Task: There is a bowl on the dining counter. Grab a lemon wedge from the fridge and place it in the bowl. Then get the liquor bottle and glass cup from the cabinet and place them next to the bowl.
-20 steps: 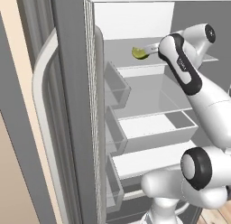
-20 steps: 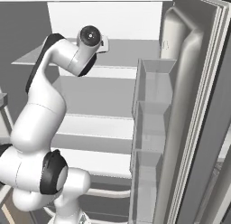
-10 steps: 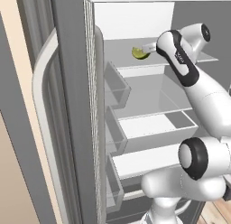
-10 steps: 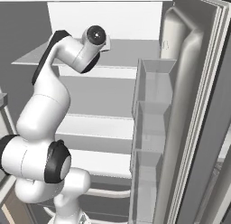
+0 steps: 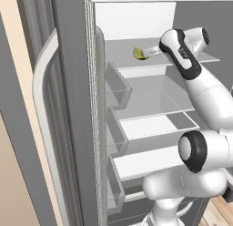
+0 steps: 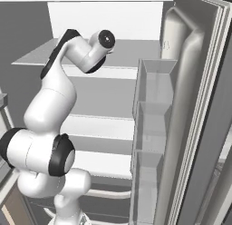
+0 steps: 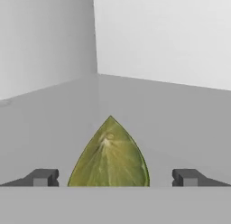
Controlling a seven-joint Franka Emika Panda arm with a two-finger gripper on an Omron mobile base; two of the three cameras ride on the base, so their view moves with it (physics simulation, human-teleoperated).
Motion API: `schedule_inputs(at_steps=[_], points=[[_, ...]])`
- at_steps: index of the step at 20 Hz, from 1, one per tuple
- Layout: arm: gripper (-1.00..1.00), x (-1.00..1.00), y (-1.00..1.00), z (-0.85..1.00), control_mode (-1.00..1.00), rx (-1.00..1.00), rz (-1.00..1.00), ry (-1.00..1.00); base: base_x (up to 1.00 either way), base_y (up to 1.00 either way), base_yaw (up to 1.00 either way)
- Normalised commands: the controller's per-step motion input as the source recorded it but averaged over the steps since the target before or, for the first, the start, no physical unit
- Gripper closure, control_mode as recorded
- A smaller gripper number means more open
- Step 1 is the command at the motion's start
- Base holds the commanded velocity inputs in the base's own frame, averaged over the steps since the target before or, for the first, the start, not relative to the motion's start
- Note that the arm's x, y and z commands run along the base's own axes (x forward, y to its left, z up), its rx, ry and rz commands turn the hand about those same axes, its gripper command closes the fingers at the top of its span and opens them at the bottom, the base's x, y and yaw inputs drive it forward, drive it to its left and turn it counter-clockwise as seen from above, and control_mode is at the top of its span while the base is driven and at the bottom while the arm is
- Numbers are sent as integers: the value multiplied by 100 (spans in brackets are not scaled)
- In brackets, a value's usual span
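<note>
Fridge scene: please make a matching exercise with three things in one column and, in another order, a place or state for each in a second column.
Things:
1. lemon wedge
2. gripper
3. fridge door

Places or states:
A. swung open, bins on its inner side
B. lying on the top shelf
C. open, one fingertip on each side of the wedge

Pairs: 1-B, 2-C, 3-A

Lemon wedge (image 7: pixel 109 156) on the fridge's top shelf (image 7: pixel 180 114)

Kitchen: open fridge (image 5: pixel 150 129) with white shelves.
</note>
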Motion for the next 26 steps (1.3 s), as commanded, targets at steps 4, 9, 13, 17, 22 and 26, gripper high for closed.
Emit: schedule_inputs(at_steps=[4, 9, 13, 17, 22, 26], points=[[-100, 15, 1, -18, -100, 0, 11, 0, 0, 0, 0], [-100, 14, 6, -17, -100, 0, 10, 0, 0, 0, 0], [100, 13, 12, -15, -100, 0, 9, 0, 0, 0, 0], [100, 9, 8, -2, -100, 0, 9, -1, 0, 0, 0], [100, 2, 9, 0, -100, 0, 13, -11, 0, 0, 0], [100, 0, 4, 4, -100, 0, 12, -20, 0, 0, 0]])
